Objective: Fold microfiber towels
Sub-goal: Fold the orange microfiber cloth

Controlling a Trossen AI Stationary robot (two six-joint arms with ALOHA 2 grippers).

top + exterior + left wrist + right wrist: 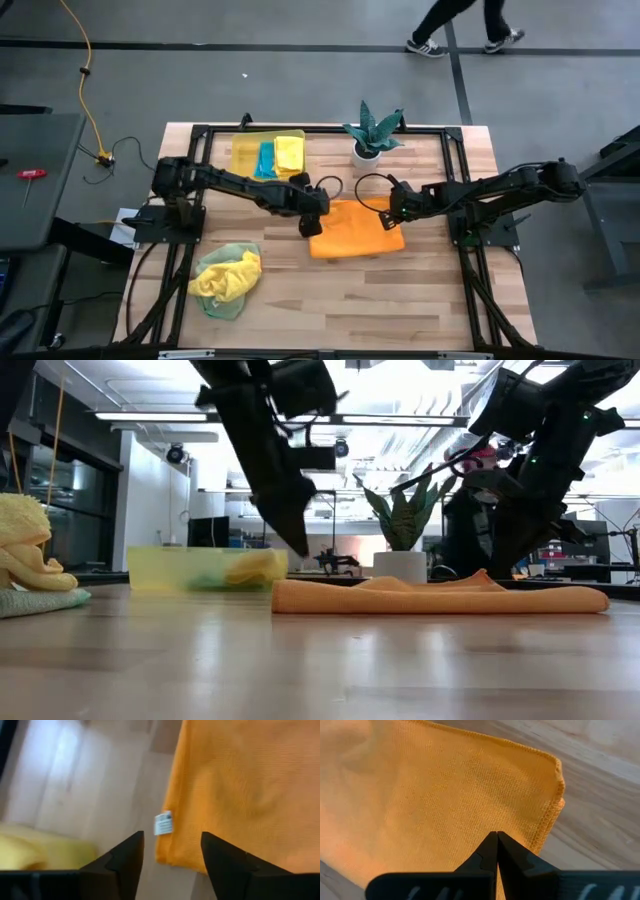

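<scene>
A: Where does the soft orange microfiber towel (357, 232) lie?

B: Flat on the pale wooden counter (400, 300), about mid-counter, already doubled over to judge from the layered edge in the right wrist view. Its long axis runs across the counter from one arm toward the other. A small white care tag (163, 823) sticks out at the edge on the left arm's side.

A: And the left tool (309, 222)?

B: It hangs just over that tagged edge with its two dark fingers (125, 857) parted and nothing between them. In the low view its tip is above the counter, beside the cloth's end, not touching it.

A: The right tool (385, 215)?

B: Fingers pressed together, tip over the far end of the same towel near a stitched corner. Whether any cloth is pinched there I cannot tell; none shows between the fingers.

A: So what does the next fold turn on?

B: My judgement: the towel lies between the two tools, each at one short end, so a fold would carry one end along the long axis toward the other. The left tool is open and nearest the tagged edge, but the right looks the likelier one to take hold.

A: The other towels?

B: A crumpled yellow and light green heap (227, 277) lies near the left front of the counter, and folded blue and yellow ones are in the translucent yellow rectangular bin (243, 152) at the back.
</scene>
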